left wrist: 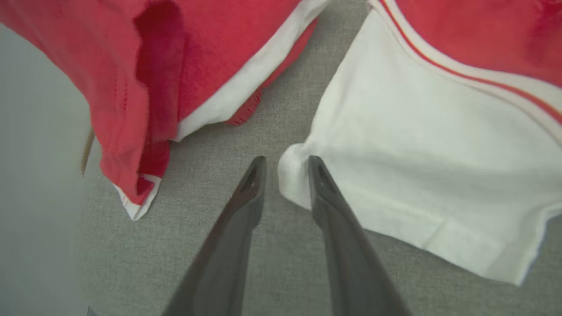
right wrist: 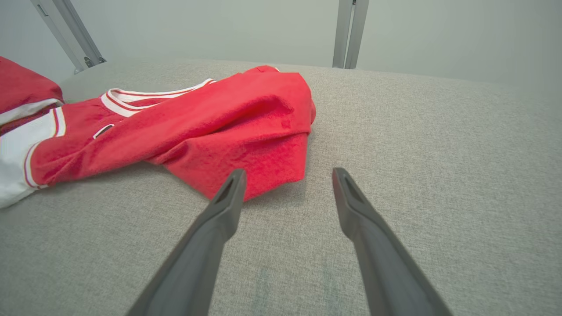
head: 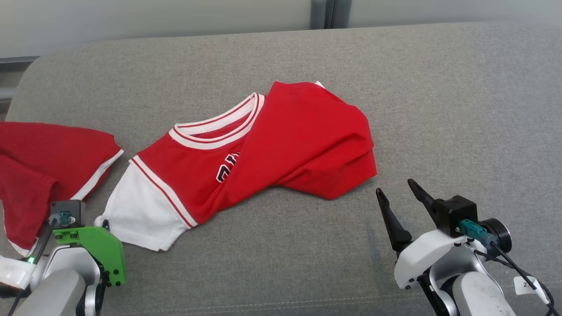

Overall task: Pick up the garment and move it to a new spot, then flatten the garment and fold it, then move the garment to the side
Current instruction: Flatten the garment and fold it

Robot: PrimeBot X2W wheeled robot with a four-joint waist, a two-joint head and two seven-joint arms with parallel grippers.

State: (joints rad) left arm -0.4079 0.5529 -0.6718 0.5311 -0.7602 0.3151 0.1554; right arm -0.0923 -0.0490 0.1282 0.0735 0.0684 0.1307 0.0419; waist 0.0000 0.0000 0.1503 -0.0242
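Grey woven padding [head: 461, 109] spreads under both arms. Nearest, the left gripper [left wrist: 285, 161] points down at it. Its fingers are a little apart, and the corner of a white sleeve [left wrist: 417, 153] lies between their tips, unclamped. At lower right the right gripper [head: 395, 186] slants up and leftward, fingers spread wide and empty, just short of the red shirt [head: 303, 140], which lies crumpled mid-surface. Another red cloth [head: 39, 158] lies at the left edge. Beyond stands a pale wall [head: 175, 17].
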